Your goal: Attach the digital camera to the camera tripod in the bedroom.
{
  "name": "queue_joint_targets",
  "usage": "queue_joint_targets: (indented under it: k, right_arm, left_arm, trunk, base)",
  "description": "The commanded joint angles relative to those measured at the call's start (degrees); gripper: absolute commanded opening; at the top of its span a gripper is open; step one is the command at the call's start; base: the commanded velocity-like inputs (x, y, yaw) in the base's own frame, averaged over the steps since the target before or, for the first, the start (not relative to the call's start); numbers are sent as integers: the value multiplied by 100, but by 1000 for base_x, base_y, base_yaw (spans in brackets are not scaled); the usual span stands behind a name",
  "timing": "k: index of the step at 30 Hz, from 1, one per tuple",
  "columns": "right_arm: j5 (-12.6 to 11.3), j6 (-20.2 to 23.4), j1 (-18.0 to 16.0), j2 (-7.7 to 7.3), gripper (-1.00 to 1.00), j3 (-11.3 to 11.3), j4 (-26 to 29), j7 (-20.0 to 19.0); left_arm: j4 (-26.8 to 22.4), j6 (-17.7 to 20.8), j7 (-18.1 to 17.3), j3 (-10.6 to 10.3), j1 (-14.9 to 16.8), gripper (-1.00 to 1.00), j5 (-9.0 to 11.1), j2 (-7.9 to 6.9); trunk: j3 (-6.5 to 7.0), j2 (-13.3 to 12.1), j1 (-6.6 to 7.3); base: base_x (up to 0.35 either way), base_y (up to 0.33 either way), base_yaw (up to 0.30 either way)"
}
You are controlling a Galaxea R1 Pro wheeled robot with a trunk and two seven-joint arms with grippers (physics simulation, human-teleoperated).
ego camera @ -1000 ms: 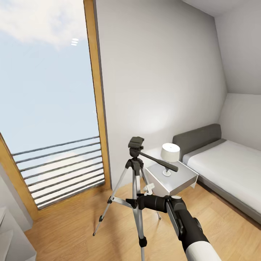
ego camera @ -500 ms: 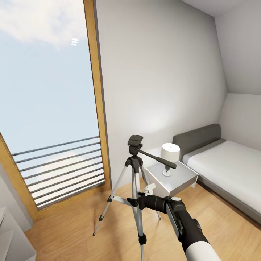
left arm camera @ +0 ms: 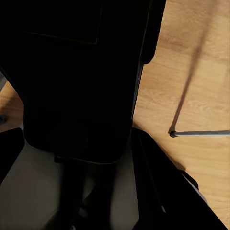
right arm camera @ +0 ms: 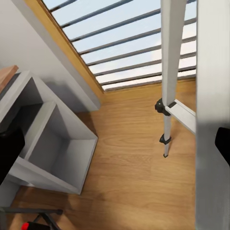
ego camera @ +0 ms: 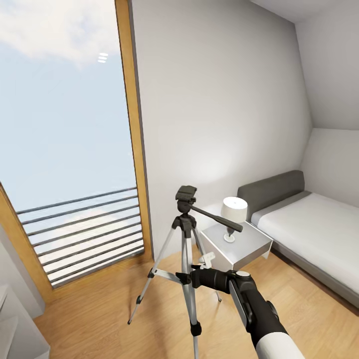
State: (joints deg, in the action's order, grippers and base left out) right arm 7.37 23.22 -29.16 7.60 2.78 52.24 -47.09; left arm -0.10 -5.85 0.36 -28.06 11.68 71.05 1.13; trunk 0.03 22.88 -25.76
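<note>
The camera tripod (ego camera: 185, 224) stands on the wood floor between the window and the nightstand, its black head (ego camera: 186, 193) bare and its pan handle pointing right. My right gripper (ego camera: 192, 275) is at the tripod's middle brace, open, with one silver leg (right arm camera: 211, 96) close between its fingers (right arm camera: 9, 153). A second leg (right arm camera: 168, 72) stands further off. A small dark thing with a red spot (right arm camera: 29, 225), perhaps the digital camera, peeks in low at the right wrist view's edge. The left wrist view is mostly dark robot body, with a tripod foot (left arm camera: 172, 133) on the floor.
The tall wood-framed window (ego camera: 70, 149) with grey rails is at the left. A grey nightstand (ego camera: 244, 249) with a white lamp (ego camera: 234, 212) and the low bed (ego camera: 319, 234) are at the right. A grey open shelf unit (right arm camera: 48, 143) stands near the window.
The tripod's head and pan handle have shifted slightly left and up. My right gripper has stayed at the tripod's middle.
</note>
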Motion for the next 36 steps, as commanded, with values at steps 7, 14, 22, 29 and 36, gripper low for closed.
queue_joint_targets:
  k: [7, 14, 22, 29, 36]
  right_arm:
    - [63, 17, -2, -2, 100, 36, 9, -56]
    - [63, 22, -2, -12, 100, 116, 65, -63]
    - [82, 24, -2, -13, 100, 308, 52, -41]
    - [104, 17, -2, -10, 100, 340, 31, 13]
    - [103, 16, -2, -14, 100, 350, 33, 41]
  left_arm:
    - [1, -12, 10, -50, 1, -100, 35, 1]
    - [0, -12, 11, -50, 1, -100, 34, 1]
    - [0, -14, 8, -50, 1, -100, 32, 1]
    - [1, -12, 12, -50, 1, -100, 33, 1]
    - [1, -12, 9, -50, 1, -100, 32, 1]
  trunk:
    - [-2, 4, -2]
    - [-2, 4, -2]
    - [-2, 4, -2]
    - [-2, 4, -2]
    - [-2, 4, -2]
  base:
    - [0, 0, 0]
    - [0, 0, 0]
    - [0, 0, 0]
    - [0, 0, 0]
    - [0, 0, 0]
